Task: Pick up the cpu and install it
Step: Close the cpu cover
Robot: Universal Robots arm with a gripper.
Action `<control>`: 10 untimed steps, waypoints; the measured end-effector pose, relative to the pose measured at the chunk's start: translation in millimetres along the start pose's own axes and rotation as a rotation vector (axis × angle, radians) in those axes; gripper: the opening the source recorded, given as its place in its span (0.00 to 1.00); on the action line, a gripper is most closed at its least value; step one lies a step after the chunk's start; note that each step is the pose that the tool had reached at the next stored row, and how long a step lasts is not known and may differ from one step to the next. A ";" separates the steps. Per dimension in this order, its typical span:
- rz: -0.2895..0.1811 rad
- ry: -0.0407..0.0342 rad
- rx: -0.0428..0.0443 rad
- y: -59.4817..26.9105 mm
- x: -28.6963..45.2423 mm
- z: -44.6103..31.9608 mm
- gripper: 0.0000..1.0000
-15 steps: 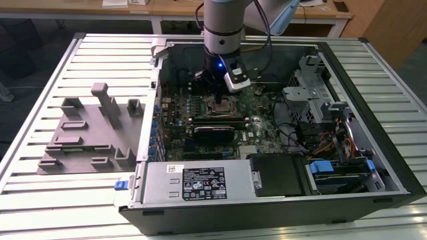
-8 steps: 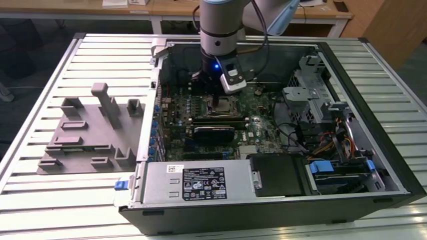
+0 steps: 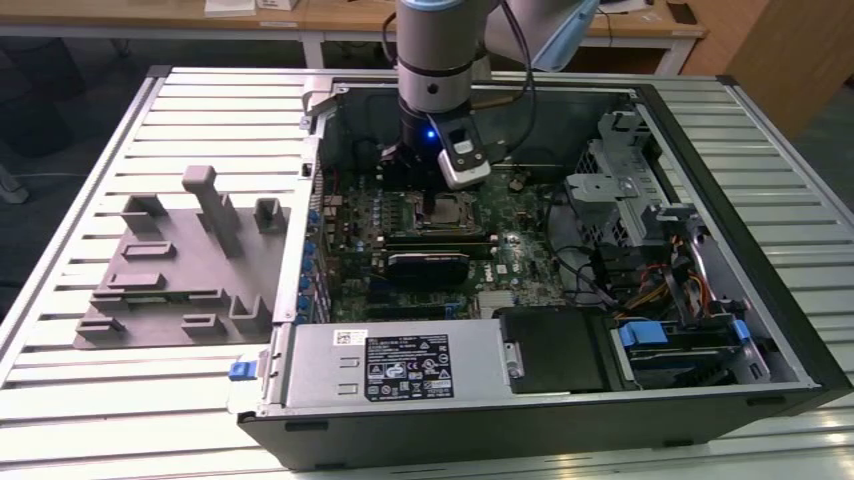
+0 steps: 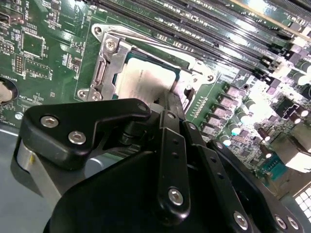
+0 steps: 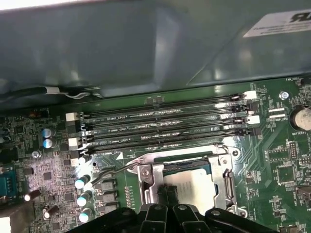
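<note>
The cpu (image 4: 146, 80) is a square chip with a silver top. It lies flat inside the metal socket frame (image 4: 103, 68) on the green motherboard (image 3: 521, 275), and I also see the cpu (image 3: 447, 210) in the exterior view, in the middle of the open computer case. My gripper (image 4: 171, 97) hangs straight down over the socket, its black fingertips (image 5: 165, 193) together at one edge of the cpu (image 5: 197, 187). It looks shut, with nothing seen between the tips. The gripper's body hides part of the chip in both wrist views.
Several long memory slots (image 5: 165, 127) run beside the socket, and a wire lever (image 5: 109, 174) sticks out from the frame. The case walls, a drive cage with cables (image 3: 627, 215) and the power supply (image 3: 387, 365) hem in the board. A grey fixture (image 3: 174, 260) lies on the slatted table at the exterior view's left.
</note>
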State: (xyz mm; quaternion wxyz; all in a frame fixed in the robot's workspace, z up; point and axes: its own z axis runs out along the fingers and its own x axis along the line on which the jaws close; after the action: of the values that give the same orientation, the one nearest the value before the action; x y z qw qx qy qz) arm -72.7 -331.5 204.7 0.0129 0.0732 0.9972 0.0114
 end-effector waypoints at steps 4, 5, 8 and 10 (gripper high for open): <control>-0.035 0.0009 -0.0009 0.0 0.1 0.4 0.11; -0.042 0.0010 -0.0011 0.0 0.1 0.4 0.11; -0.045 0.0011 -0.0012 0.0 0.1 0.5 0.11; -0.045 0.0011 -0.0012 0.0 0.2 0.5 0.11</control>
State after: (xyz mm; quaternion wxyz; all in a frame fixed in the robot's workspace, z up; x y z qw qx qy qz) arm -72.9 -331.5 204.2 0.0127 0.0505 0.9986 0.0118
